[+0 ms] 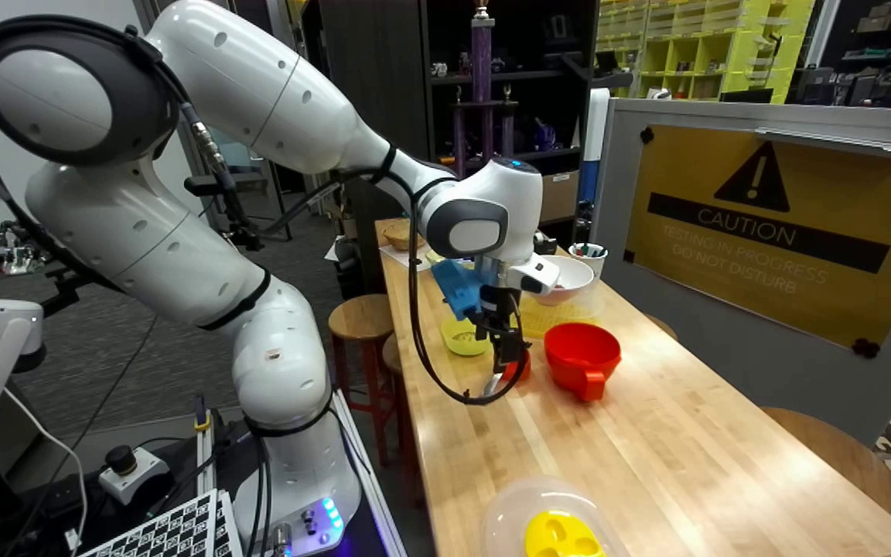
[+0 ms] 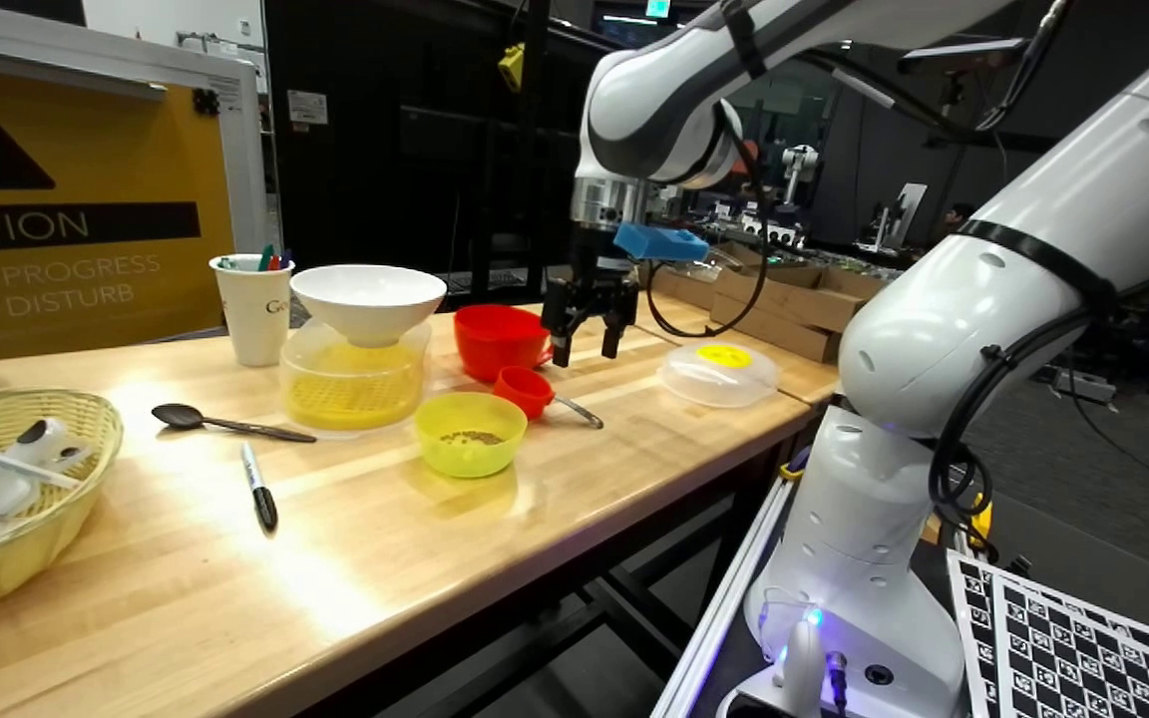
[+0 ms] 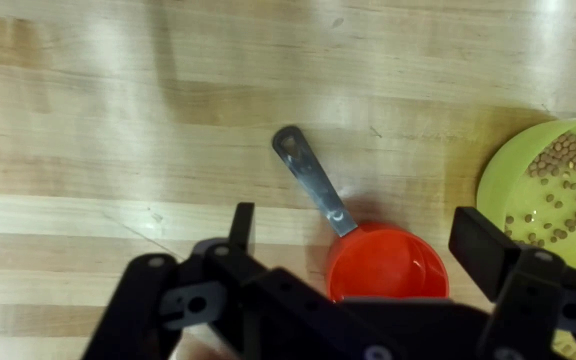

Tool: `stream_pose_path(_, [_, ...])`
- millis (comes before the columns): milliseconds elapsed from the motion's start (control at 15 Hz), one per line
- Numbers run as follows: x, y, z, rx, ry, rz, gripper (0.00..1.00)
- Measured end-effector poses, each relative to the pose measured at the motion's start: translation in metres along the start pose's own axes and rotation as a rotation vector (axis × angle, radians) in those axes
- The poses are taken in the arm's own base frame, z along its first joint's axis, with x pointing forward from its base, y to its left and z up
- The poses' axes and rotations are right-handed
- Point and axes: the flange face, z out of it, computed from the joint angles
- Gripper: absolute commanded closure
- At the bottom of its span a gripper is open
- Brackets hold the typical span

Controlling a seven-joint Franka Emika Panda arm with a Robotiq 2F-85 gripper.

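Small red cup (image 3: 385,262) partly behind tool (image 3: 360,234)

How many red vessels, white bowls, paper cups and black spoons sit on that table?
Red: 2 (large red plastic bowl, small grey-handled red measuring cup)
Round white bowl: 1
Tapered white paper cup: 1
Long black spoon: 1
Total: 5

The arm (image 1: 329,116) is glossy white and rounded, marked with thin seams (image 1: 281,99) and small grey discs (image 1: 220,39). At ten o'clock in an exterior view, a bulky dark-grey joint (image 1: 128,93) wears a pale oval cap (image 1: 51,100). Black straps (image 1: 240,304) band the limbs, and a black cable (image 1: 413,271) loops off the wrist. Blue lights (image 1: 333,514) glow on the white base (image 1: 291,476) at seven o'clock. A silver collar (image 2: 609,202), with a blue block (image 2: 662,242) at four o'clock from it, tops the black gripper (image 2: 586,347), dotted with pale screw heads (image 3: 222,250).
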Motion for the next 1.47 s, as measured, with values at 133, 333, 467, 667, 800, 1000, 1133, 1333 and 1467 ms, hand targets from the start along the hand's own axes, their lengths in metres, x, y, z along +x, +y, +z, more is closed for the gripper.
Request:
stream_pose_path(133, [0.001, 0.006, 0.003, -0.010, -0.009, -0.029, 0.00])
stream_pose_path(333, [0.001, 0.015, 0.006, -0.025, -0.019, -0.086, 0.00])
stream_pose_path(467, [0.002, 0.018, 0.006, -0.035, -0.022, -0.133, 0.00])
stream_pose_path(667, [0.002, 0.021, 0.007, -0.050, -0.027, -0.222, 0.00])
stream_pose_path(800, [0.001, 0.021, 0.007, -0.062, -0.037, -0.297, 0.00])
stream_pose_path(1000, [0.000, 0.019, 0.008, -0.070, -0.053, -0.393, 0.00])
stream_pose_path(1133, [-0.001, 0.017, 0.008, -0.070, -0.058, -0.432, 0.00])
stream_pose_path(1333, [-0.001, 0.010, 0.004, -0.075, -0.049, -0.463, 0.00])
stream_pose_path(1467, [-0.002, 0.006, 0.002, -0.076, -0.045, -0.477, 0.00])
